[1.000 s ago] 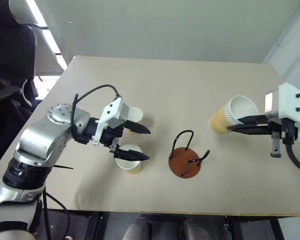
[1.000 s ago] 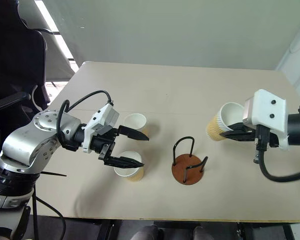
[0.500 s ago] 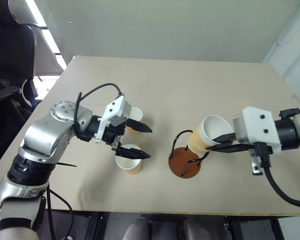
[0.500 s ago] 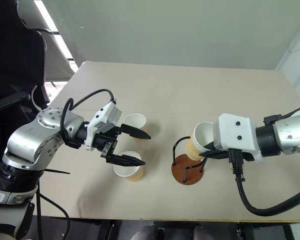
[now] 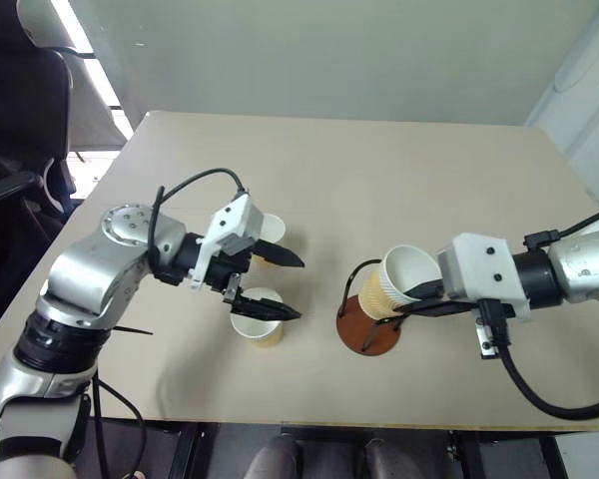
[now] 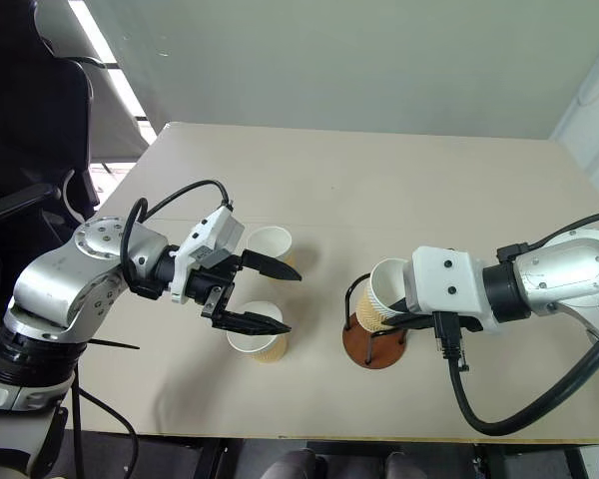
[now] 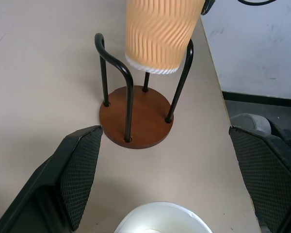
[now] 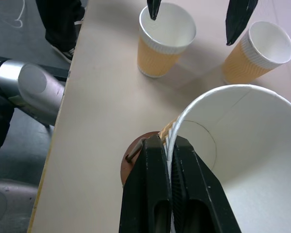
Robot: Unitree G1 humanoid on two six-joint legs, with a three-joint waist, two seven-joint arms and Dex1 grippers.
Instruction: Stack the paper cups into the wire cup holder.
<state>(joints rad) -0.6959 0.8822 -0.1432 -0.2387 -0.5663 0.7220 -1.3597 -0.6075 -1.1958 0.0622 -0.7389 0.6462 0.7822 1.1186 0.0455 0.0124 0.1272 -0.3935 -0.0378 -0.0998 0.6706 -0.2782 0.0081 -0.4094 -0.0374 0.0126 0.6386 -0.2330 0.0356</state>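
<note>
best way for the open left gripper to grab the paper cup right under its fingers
Judging by its pose, pinch the rim. The near paper cup stands upright on the table, mouth open, and the left gripper hovers open above it. Come down from above with one finger inside and one outside the wall, as the right gripper holds its cup. Take the side facing away from the second standing cup.

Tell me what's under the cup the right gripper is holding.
Beneath the held cup sits the wire cup holder; its bare brown base shows between the wires. The cup's underside is hidden.
</note>
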